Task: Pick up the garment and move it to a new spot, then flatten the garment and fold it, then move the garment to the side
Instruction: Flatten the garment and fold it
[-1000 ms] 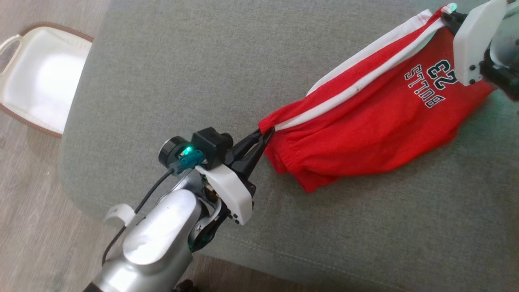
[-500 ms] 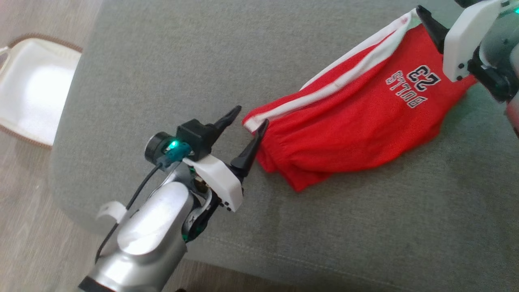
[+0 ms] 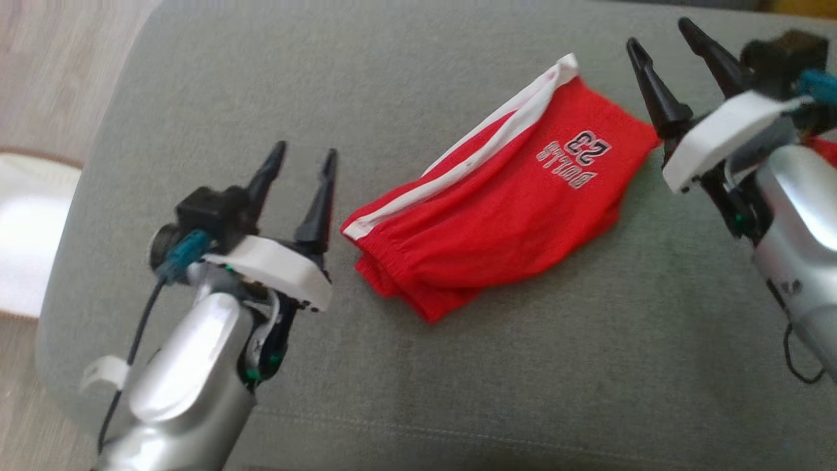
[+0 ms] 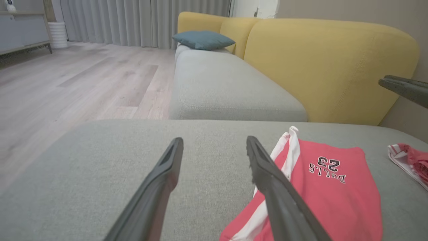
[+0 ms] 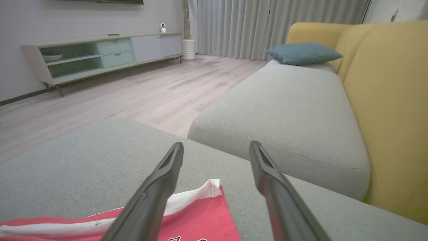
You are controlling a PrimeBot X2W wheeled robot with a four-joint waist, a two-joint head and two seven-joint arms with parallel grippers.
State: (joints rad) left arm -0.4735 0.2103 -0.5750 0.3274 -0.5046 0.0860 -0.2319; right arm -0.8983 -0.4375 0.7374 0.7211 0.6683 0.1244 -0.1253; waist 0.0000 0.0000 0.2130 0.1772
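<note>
Grippers first: the left gripper (image 3: 306, 150) has its two fingers spread apart with nothing between them. It sits just beside the waistband end of the red shorts (image 3: 497, 203), with a small gap. The right gripper (image 3: 657, 33) is spread wide too and empty, over by the leg-hem end; can't tell if it brushes the cloth there. The shorts lie flat across the grey seat cushion (image 3: 392, 366), white side stripe along the far edge, "BULLS 23" print facing up. In the left wrist view, another red and white garment (image 4: 409, 160) lies further along the same cushion. Beyond that: yellow backrest (image 4: 327, 67), blue pillow (image 4: 203, 39), wood floor (image 4: 83, 83).
</note>
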